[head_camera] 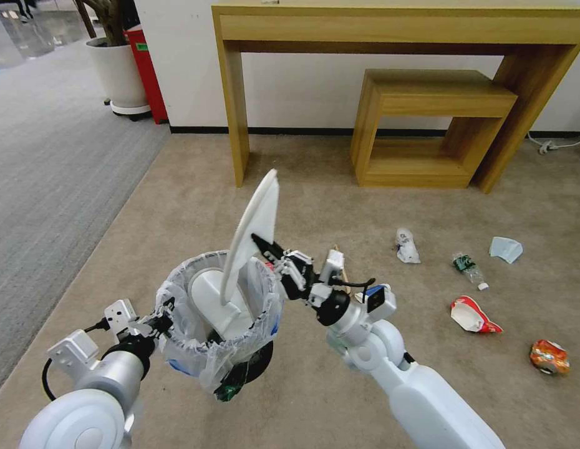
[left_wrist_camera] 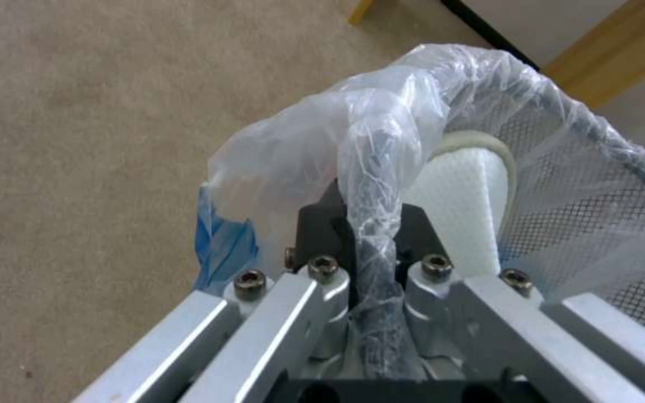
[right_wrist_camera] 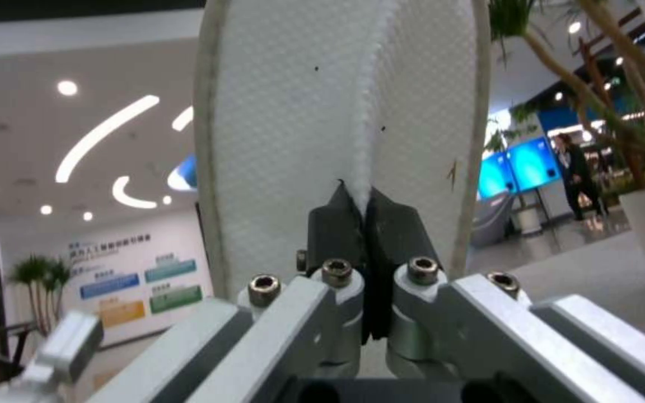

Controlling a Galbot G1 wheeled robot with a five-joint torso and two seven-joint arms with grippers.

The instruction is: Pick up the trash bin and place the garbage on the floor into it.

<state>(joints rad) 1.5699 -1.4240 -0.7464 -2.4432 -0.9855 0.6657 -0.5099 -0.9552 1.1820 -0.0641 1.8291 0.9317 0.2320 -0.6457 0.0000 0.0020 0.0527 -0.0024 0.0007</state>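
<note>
**Spotter:** Where are you in the job?

**Operator:** I'm on the slippers. My left tool (head_camera: 158, 324) has its jaws pressed together on the rim of the trash bin (head_camera: 218, 312), pinching the rim and the folded bag lining; the wrist view shows the wrapped rim running straight between the pads. The bin hangs off the floor (head_camera: 196, 187), in front of me. One slipper (head_camera: 212, 299) is already lying inside it.

**Spotter:** And the right side?

**Operator:** My right tool (head_camera: 260, 242) is clamped on the second slipper (head_camera: 256, 231), gripping its edge. The slipper stands nearly on end, lower end dipping inside the bin's mouth, upper end sticking well above the rim.

**Spotter:** So what does the next move need?

**Operator:** I judge I need to get it lower or tipped inward before I let go, or it could topple out over the rim. The bin must stay level meanwhile.

**Spotter:** What's left after that?

**Operator:** Plenty, off to my right on the carpet: a white bag (head_camera: 406, 245), a bottle (head_camera: 469, 269), a blue mask (head_camera: 506, 249), a red-white cup (head_camera: 474, 315) and an orange can (head_camera: 549, 357), all well apart from the bin.
</note>
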